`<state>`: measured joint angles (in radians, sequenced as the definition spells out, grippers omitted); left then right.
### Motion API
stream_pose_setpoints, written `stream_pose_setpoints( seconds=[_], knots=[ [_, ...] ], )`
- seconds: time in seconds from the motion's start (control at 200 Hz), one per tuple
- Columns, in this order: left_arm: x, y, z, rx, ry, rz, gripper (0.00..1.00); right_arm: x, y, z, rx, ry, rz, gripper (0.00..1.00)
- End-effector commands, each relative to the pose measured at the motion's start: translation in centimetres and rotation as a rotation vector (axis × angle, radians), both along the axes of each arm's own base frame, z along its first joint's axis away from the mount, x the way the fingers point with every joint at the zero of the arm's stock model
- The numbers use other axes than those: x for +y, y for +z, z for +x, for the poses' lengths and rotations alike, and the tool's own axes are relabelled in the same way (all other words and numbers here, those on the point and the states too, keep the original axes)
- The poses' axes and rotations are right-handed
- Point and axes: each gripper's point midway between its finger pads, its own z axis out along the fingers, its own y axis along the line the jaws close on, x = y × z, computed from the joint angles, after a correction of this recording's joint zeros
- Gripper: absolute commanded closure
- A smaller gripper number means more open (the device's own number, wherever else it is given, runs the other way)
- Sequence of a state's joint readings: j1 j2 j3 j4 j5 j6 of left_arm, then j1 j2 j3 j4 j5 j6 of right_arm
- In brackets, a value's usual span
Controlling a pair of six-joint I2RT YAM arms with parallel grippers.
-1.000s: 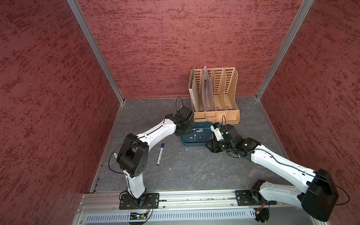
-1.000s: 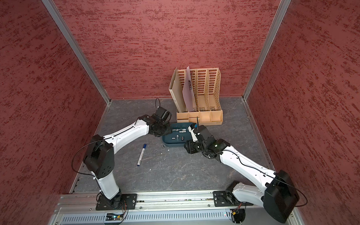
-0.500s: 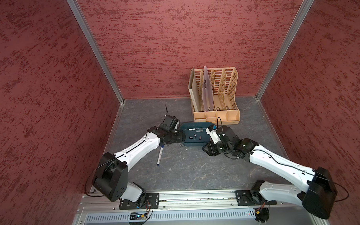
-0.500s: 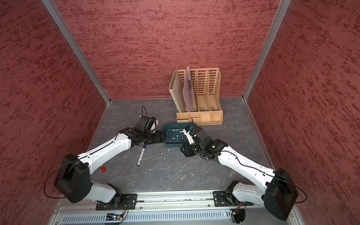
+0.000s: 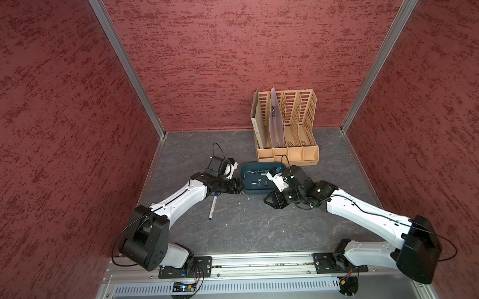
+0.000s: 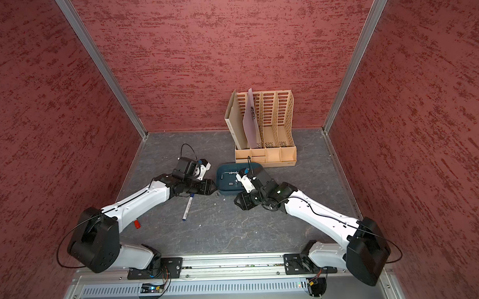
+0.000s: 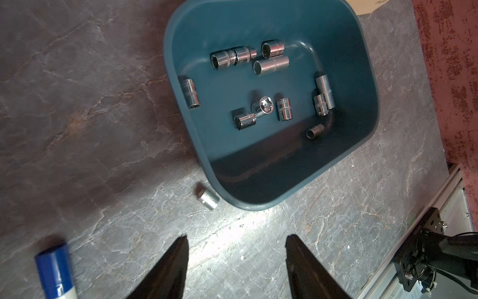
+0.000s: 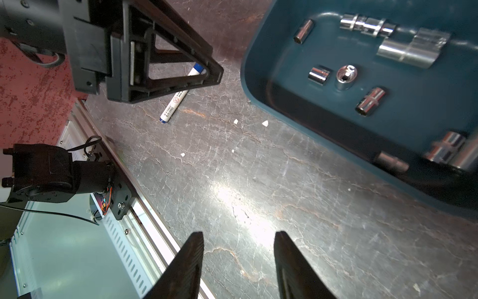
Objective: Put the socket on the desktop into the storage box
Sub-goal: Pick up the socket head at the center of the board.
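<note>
Where the loose socket [image 7: 209, 199] lies: on the desktop [image 7: 90, 116], ahead of the left gripper [image 7: 236, 238], between its fingertips and the box [image 7: 354, 77], just beside the box's outer wall; whether it touches the wall I cannot tell.
Long axis: flat on its side, slanted to the line between the left fingertips, neither along it nor square to it.
Pointing: dark open end faces away from the left gripper and toward the pen [image 7: 53, 271] side; the other end faces back toward the left gripper.
Left gripper: jaws parted to a middling gap, holding nothing.
Right gripper [image 8: 238, 233]: jaws parted, holding nothing; the box lies ahead of it and off to one side.
Loose sockets: one.
Boxed sockets [image 7: 271, 65]: eleven as far as I can count; two lie end to end and are hard to separate, one stands on end, the rest lie flat.
Boxes: one.
Pens: one, beside the left gripper.
File rack [image 5: 287, 132]: one, beyond the box from both grippers.
</note>
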<state>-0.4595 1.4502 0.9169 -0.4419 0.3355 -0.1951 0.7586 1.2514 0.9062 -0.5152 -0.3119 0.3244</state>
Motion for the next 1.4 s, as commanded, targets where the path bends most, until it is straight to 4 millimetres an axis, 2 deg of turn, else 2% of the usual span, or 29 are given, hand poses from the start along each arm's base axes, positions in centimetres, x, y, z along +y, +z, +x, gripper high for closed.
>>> stream_pose_setpoints(
  seconds=[0.0,0.15,0.581,0.776,1.007,1.398],
  knots=[
    [-0.3,-0.7,0.4,-0.029,-0.044,-0.008,0.37,0.7,0.8,-0.2,-0.015,0.031,0.025,0.51],
    [-0.3,-1.8,0.4,-0.018,-0.052,0.009,0.37,0.6,0.4,-0.2,-0.014,0.029,0.023,0.51],
    [-0.3,-3.2,0.9,-0.049,-0.089,0.043,0.36,0.6,-0.2,-0.2,-0.020,0.037,0.018,0.51],
    [-0.6,-3.3,0.6,-0.063,-0.126,0.048,0.33,0.5,0.0,-0.2,-0.031,0.033,0.022,0.51],
    [-1.0,-2.5,0.5,-0.147,-0.174,0.059,0.29,0.4,-0.4,-0.3,-0.033,0.035,0.019,0.51],
    [-1.3,-3.9,0.4,-0.060,-0.230,0.119,0.30,0.1,-0.5,-0.4,-0.040,0.023,0.026,0.51]
  ],
)
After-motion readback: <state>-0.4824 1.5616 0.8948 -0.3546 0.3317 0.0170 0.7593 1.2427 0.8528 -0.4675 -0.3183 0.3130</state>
